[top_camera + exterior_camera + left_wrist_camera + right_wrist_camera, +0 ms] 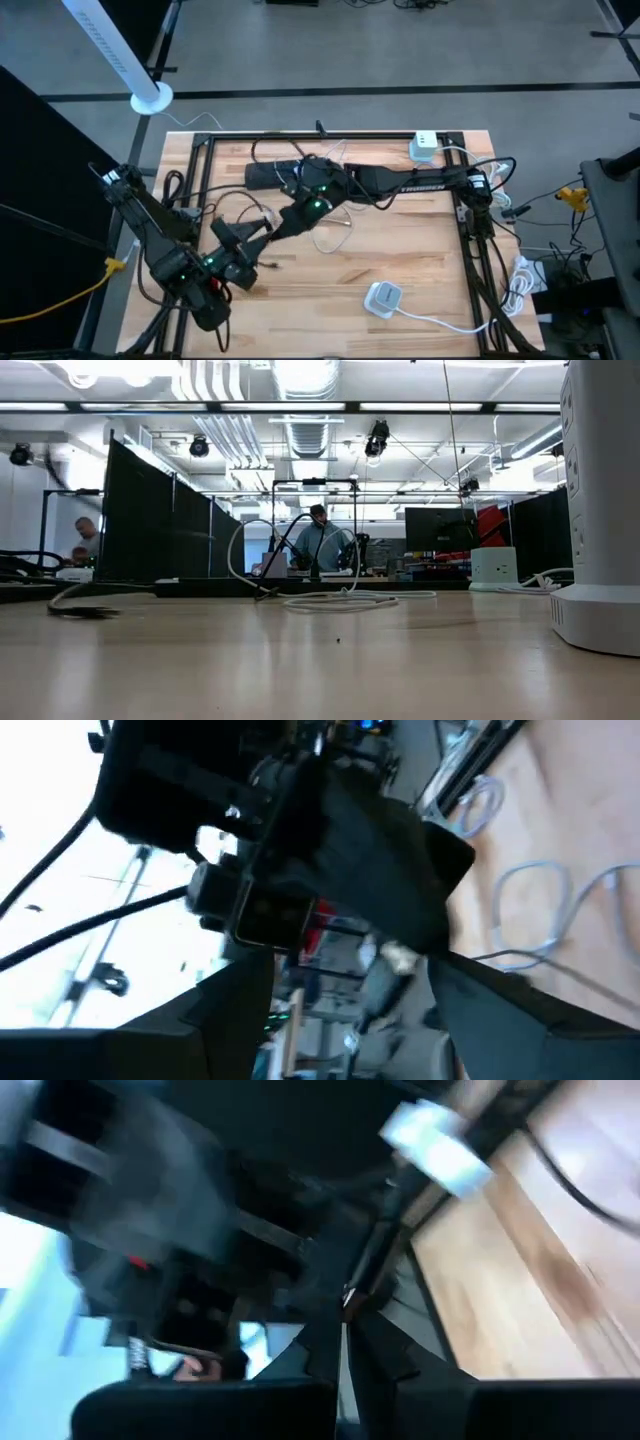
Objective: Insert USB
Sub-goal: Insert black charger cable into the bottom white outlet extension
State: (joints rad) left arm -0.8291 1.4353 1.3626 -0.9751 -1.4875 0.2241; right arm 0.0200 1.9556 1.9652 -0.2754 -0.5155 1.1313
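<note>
We judge the insertion unfinished: our left end effector (243,262) stands spread and empty beside the white cable (333,232), our right end effector (300,175) pinched shut, so regrasping the plug comes next.

Two matte-black jointed arms: left arm (160,235) at frame's lower left, right arm (400,182) across centre. Green indicator lights glow near wrists; white lettering along right arm's link; thin black cables trail.
</note>
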